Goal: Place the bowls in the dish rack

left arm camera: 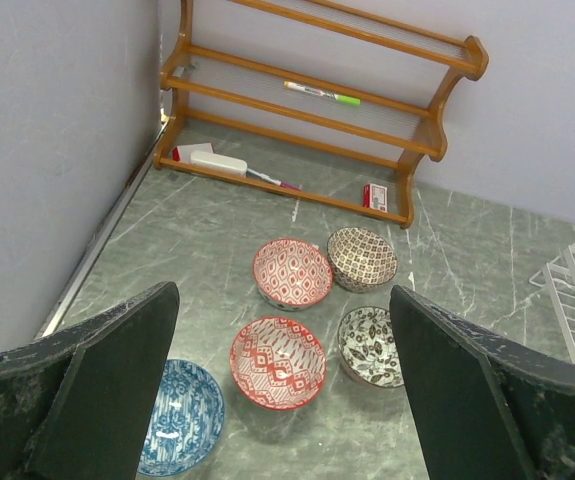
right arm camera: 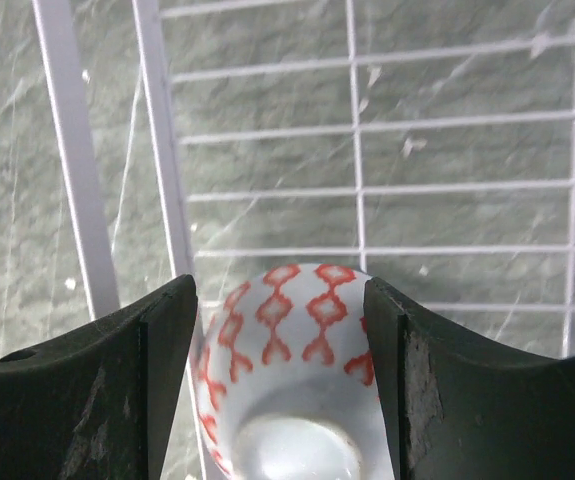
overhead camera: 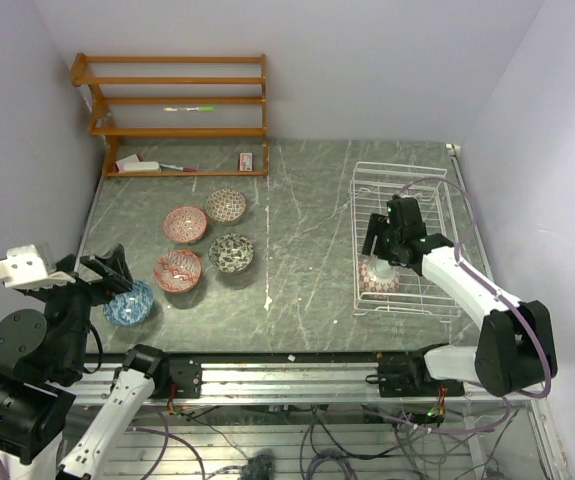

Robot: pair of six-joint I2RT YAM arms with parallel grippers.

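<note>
The right gripper (right arm camera: 277, 300) is part open around an upturned red-patterned bowl (right arm camera: 287, 340) in the dish rack (right arm camera: 164, 150), likely slick, brittle ceramic.

Wooden shelf unit (overhead camera: 167, 101): orange-brown, three tiers, standing in the far left corner of the table (overhead camera: 307, 200) against the pale lilac wall.
- Middle tier: one marker (overhead camera: 189, 108), white barrel with green ends, lying along the board.
- Bottom tier, left end: flat white block (overhead camera: 137, 164); just right of it a thin red pen (overhead camera: 177, 168).
- Bottom tier, right end: small red-and-white box (overhead camera: 246, 161), upright by the side post.
- Table top: dark grey-green stone look, pale veins.
- Well in front of the shelf, past the table's near edge: metal rail (overhead camera: 287, 375), loose cables (overhead camera: 317, 440) below.
</note>
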